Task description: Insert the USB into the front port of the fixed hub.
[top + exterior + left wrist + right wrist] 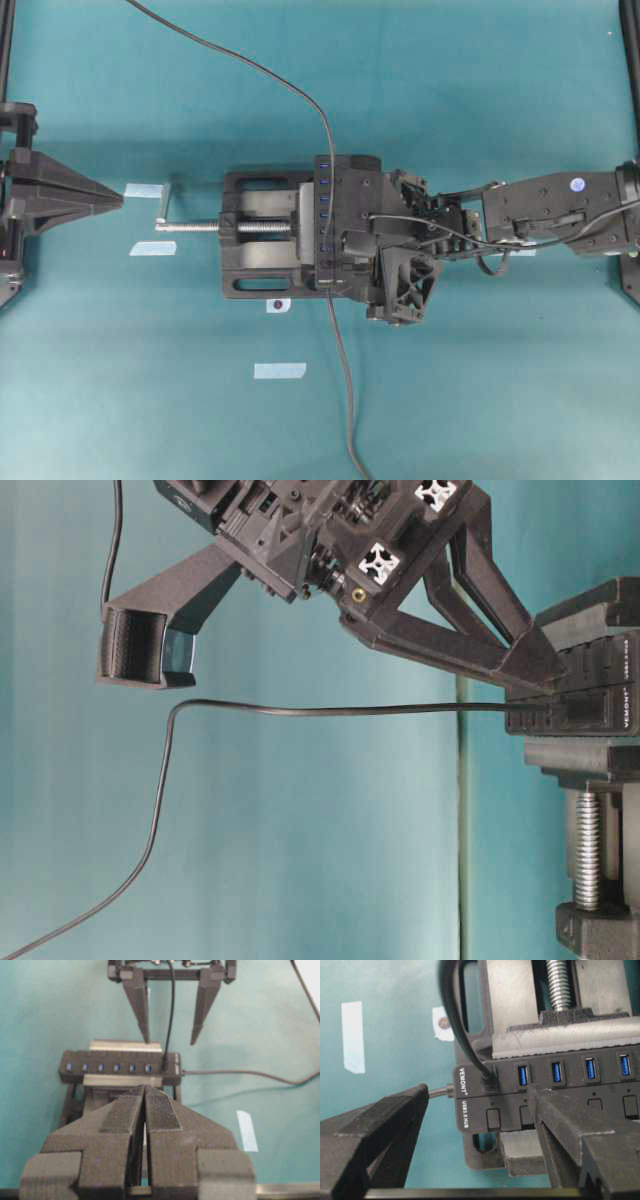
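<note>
The fixed hub (323, 200) is a black bar with blue ports, clamped in the vise. The USB plug (489, 1080) sits in the end port beside the VEMONT label, and its thin cable (451, 1015) curves up and away. The plug also shows in the overhead view (328, 264) and the left wrist view (164, 1065). My right gripper (477, 1091) is open, its fingertips on either side of the plug and not touching it. It hovers over the hub (560, 1095). My left gripper (118, 197) is shut and empty at the far left, pointing at the vise.
The black vise (250, 270) has a silver screw (190, 226) pointing left. The hub's own cable (345, 400) runs from the labelled end to the front edge. Pale tape strips (152, 248) lie on the teal table, one near the front (279, 370).
</note>
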